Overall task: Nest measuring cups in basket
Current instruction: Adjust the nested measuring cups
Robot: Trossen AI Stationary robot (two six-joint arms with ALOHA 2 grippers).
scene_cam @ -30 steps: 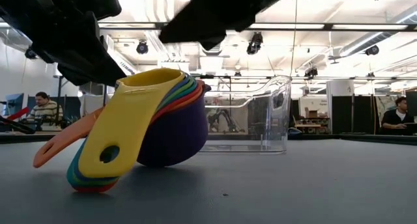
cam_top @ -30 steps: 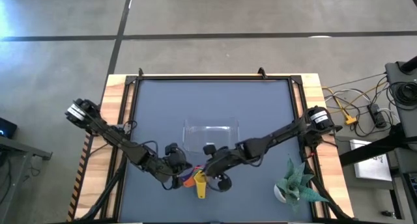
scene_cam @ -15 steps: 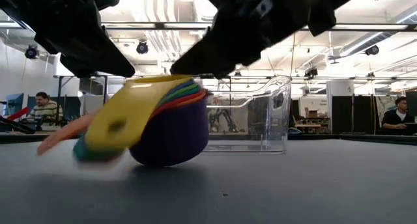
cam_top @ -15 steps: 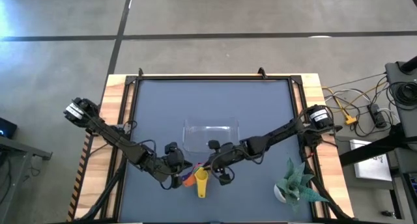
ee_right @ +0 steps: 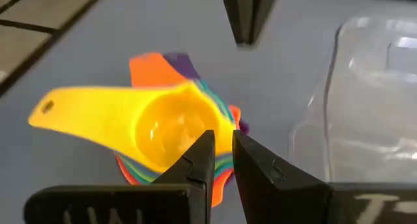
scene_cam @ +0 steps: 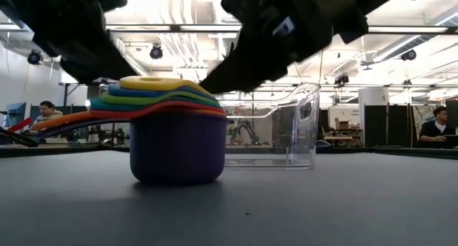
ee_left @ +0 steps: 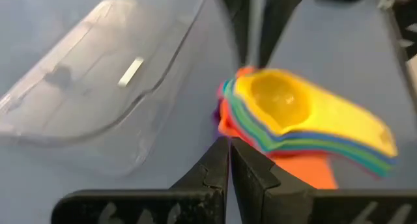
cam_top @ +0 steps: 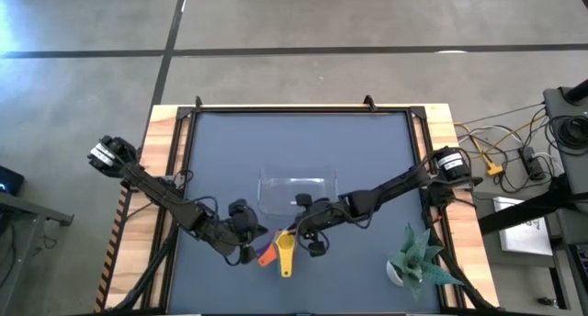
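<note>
Purple cup [scene_cam: 177, 147] hides most of the nested stack upright on the bench [scene_cam: 322, 203]; both claws, left claw [ee_left: 229, 152] and right claw [ee_right: 223, 146], are clenched empty beside it.

No text, label, brand, number or sign can be read in any view: not on the measuring cups [scene_cam: 168, 131], not on the basket [cam_top: 297, 189], nor on the worktop [cam_top: 303, 141].

The table [cam_top: 220, 151] has a dark blue-grey top and wooden sides. A clear basket [cam_top: 296, 189] sits near the middle. The stack of cups [cam_top: 280, 249] stands upright at 7 o'clock from it. A plant [cam_top: 418, 261] sits at 4 o'clock.
</note>
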